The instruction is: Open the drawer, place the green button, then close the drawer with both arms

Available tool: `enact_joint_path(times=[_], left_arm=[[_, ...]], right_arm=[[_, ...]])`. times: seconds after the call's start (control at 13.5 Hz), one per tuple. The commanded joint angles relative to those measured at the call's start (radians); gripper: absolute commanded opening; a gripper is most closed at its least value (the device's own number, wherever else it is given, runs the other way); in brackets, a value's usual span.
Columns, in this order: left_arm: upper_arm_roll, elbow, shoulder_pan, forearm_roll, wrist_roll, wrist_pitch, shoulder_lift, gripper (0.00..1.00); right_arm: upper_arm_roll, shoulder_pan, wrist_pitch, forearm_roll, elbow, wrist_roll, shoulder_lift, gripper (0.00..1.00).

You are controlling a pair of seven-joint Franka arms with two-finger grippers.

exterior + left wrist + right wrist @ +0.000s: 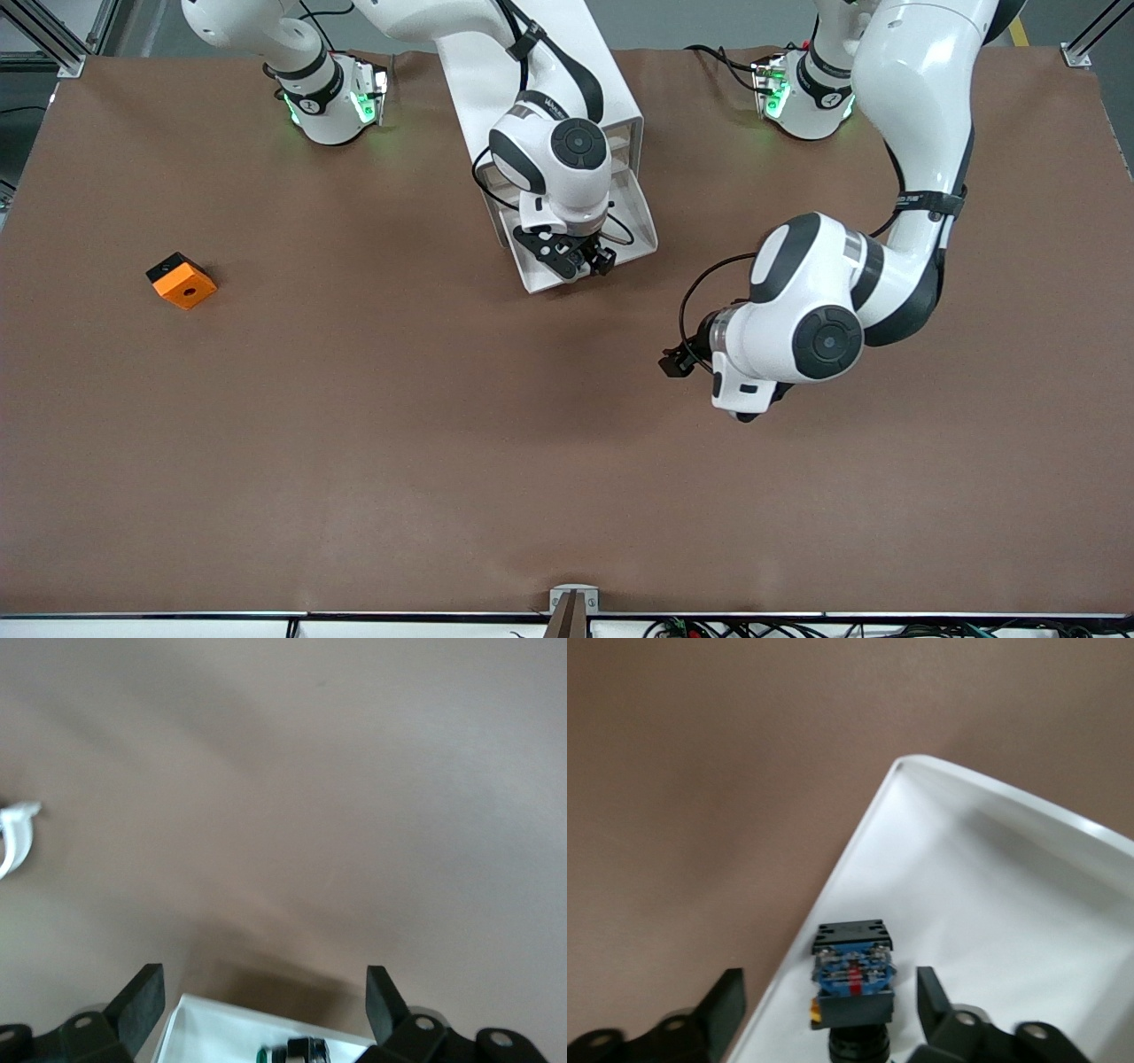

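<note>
The white cabinet (611, 97) stands between the arm bases, with one drawer (636, 226) pulled open toward the front camera. My right gripper (580, 261) hangs over the drawer's front end, open. In the right wrist view the button (852, 979) lies on the drawer floor (992, 868) between the open fingers (728, 1003), touching neither; its blue terminal end shows. In the front view the button is hidden under that gripper. My left gripper (751, 409) is over bare table toward the left arm's end. Its wrist view shows open fingers (142, 1005), a white drawer corner (221, 1032) and the green-capped button (297, 1051).
An orange cube with a hole (182, 281) lies on the brown mat toward the right arm's end. A small white piece (16, 837) shows at the edge of the left wrist view.
</note>
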Motion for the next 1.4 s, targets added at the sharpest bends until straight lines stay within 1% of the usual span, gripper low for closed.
enact_joint_path(times=[0.0,0.15,0.3,0.52,0.59,0.67,0.89,1.04,1.18,1.33], left_arm=[[-0.01,-0.046,-0.013,0.041,0.109,0.089,-0.016,1.0],[-0.013,-0.083,-0.032,0.115,0.136,0.15,-0.027,1.0],[-0.03,-0.174,-0.035,0.132,0.143,0.26,-0.059,1.0],[-0.059,-0.427,-0.033,0.137,0.143,0.53,-0.132,1.0],[-0.073,-0.483,-0.032,0.135,0.142,0.586,-0.14,1.0],[-0.079,-0.506,-0.033,0.135,0.14,0.607,-0.139,1.0],[-0.116,-0.529,-0.039,0.132,0.104,0.602,-0.119,1.0],[-0.13,-0.535,-0.047,0.132,0.087,0.577,-0.096,1.0],[-0.14,-0.534,-0.064,0.124,0.033,0.56,-0.073,1.0],[-0.15,-0.529,-0.091,0.123,-0.053,0.552,-0.065,1.0]], right_arm=[[-0.007,-0.014,-0.092,-0.017,0.09,0.0,0.007,1.0],[-0.007,-0.054,-0.122,-0.022,0.115,-0.063,0.003,1.0],[-0.007,-0.1,-0.162,-0.022,0.135,-0.144,-0.011,1.0],[-0.007,-0.213,-0.228,-0.024,0.149,-0.334,-0.056,1.0],[-0.007,-0.262,-0.251,-0.024,0.149,-0.418,-0.072,1.0],[-0.007,-0.31,-0.275,-0.024,0.149,-0.497,-0.089,1.0],[-0.008,-0.445,-0.329,-0.031,0.149,-0.668,-0.141,1.0],[-0.009,-0.528,-0.393,-0.037,0.15,-0.854,-0.178,1.0],[-0.008,-0.619,-0.465,-0.037,0.15,-1.038,-0.215,1.0],[-0.011,-0.705,-0.508,-0.037,0.165,-1.184,-0.244,1.0]])
